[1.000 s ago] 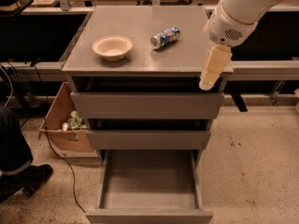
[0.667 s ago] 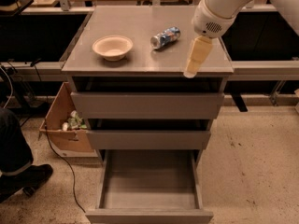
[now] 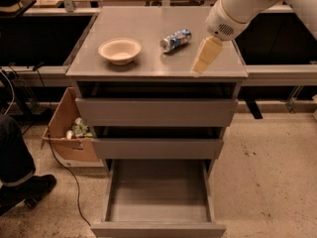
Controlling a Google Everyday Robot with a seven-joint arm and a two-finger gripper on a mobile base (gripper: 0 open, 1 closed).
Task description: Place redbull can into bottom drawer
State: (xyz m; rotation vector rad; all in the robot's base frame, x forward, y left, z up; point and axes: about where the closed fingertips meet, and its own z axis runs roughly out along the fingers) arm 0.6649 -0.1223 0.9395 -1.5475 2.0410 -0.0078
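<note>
The redbull can (image 3: 175, 39) lies on its side on the grey cabinet top (image 3: 148, 66), right of centre. My gripper (image 3: 198, 69) hangs from the white arm over the right front part of the top. It is a little to the right of the can and nearer the front, and it is apart from the can and holds nothing. The bottom drawer (image 3: 158, 192) is pulled out, and its grey tray interior is bare. The two upper drawers are slightly ajar.
A beige bowl (image 3: 119, 50) stands on the cabinet top left of the can. A cardboard box (image 3: 69, 138) with rubbish sits on the floor at the cabinet's left. A person's leg and shoe (image 3: 20, 182) are at the far left. Workbenches run behind.
My gripper has moved left from the cabinet's right front corner to over the top, closer to the can. The can, bowl and drawers have not moved.
</note>
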